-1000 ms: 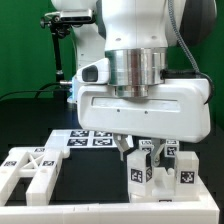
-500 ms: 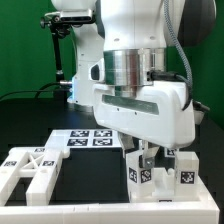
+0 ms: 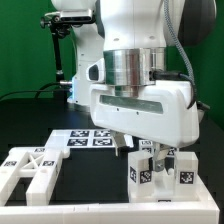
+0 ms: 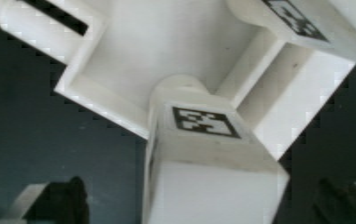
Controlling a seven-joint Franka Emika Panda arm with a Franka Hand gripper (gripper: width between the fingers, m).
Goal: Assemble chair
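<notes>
My gripper (image 3: 146,152) hangs over a cluster of upright white chair pieces (image 3: 148,172) with black-and-white marker tags, at the front of the exterior view's right. In the wrist view the gripper (image 4: 207,208) is open and straddles a white post-like piece (image 4: 214,175) bearing a tag (image 4: 201,122). One dark finger (image 4: 58,200) stands clear of it with a gap. The other sits close at its far side, and I cannot tell if it touches. A white cross-braced frame (image 3: 30,166) lies at the front of the exterior view's left.
The marker board (image 3: 90,138) lies flat on the black table behind the parts. A low white rail (image 3: 100,206) runs along the front edge. More tagged white blocks (image 3: 186,170) stand just beside the gripper. A black stand (image 3: 62,50) rises at the back.
The hand has turned about its axis over the tagged pieces. In the last half second it has barely moved.
</notes>
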